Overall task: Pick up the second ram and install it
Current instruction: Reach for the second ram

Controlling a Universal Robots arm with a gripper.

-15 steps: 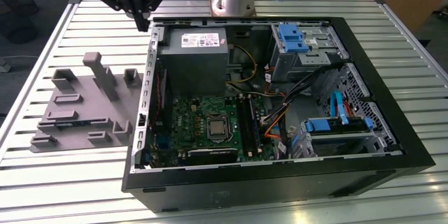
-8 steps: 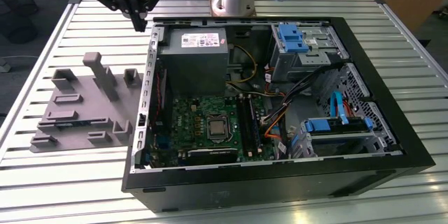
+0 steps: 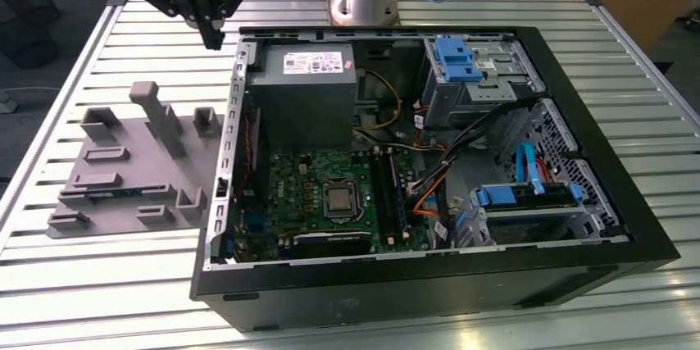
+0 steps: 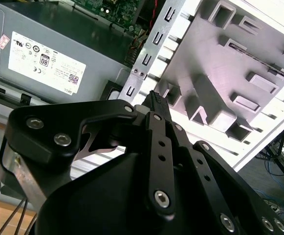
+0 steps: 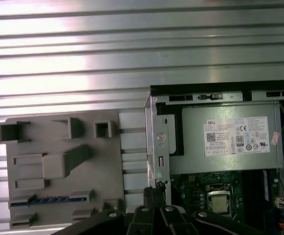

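First wrist view, one ram (image 5: 49, 199) in grey fixture (image 5: 107, 171)

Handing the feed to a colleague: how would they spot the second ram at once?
Find the grey fixture on the slatted table, at the exterior view's left of the open computer case. The second ram sits in one of its long slots. It is the one thin dark strip among grey blocks.
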